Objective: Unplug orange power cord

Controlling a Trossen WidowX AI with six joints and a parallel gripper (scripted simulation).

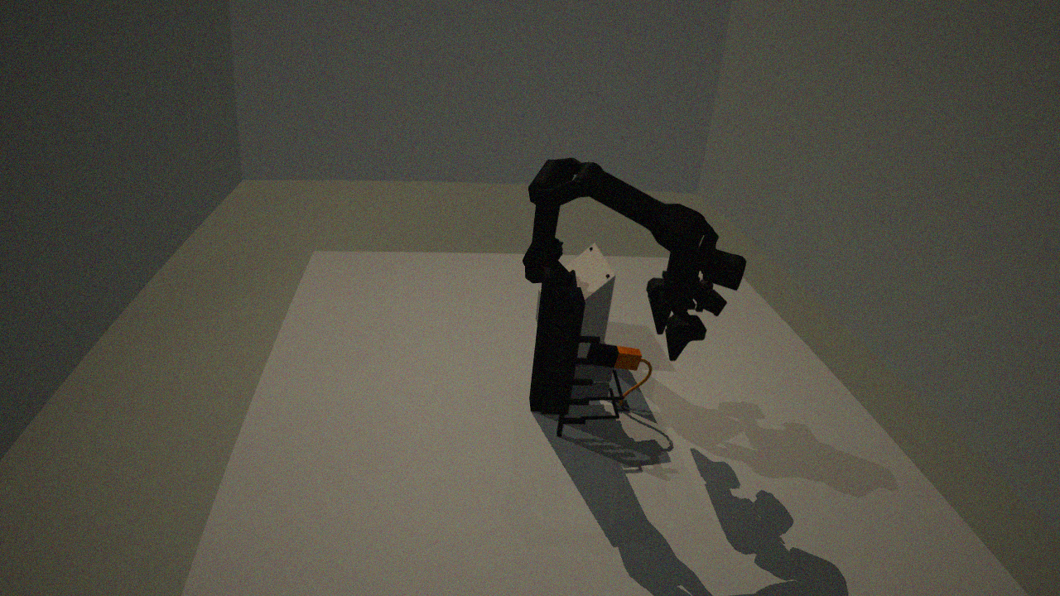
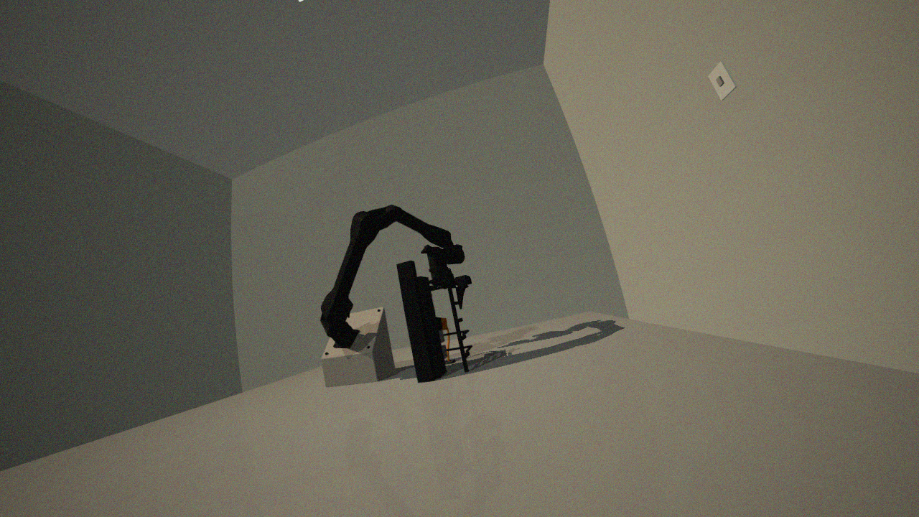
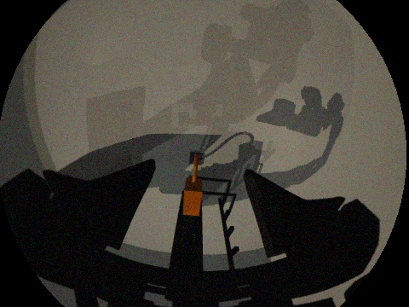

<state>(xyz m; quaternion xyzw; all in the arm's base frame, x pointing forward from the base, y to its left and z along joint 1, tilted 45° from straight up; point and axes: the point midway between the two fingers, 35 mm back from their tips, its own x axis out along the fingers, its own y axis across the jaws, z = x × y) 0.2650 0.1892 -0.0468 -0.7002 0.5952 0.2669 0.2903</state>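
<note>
Beside the upright black power strip (image 1: 554, 348), the orange plug (image 1: 628, 358) juts out sideways on a dark stub, partway up the strip's face; whether its prongs are fully out of the socket I cannot tell. Its thin orange cord (image 1: 642, 377) loops down from the plug's outer end toward the pale table (image 1: 385, 415), next to a few black plugs and a thin black frame (image 1: 593, 400) lower on the strip. My gripper (image 1: 676, 326) hangs above and to the outer side of the plug, fingers spread wide and holding nothing, clear of plug, cord and strip. Through my wrist view the plug (image 3: 192, 203) sits between my two dark fingertips with open gaps on both sides. Past the cord the table runs bare to its far edges, crossed only by my arm's shadows. My base block (image 2: 356, 350) stands just behind the strip.
</note>
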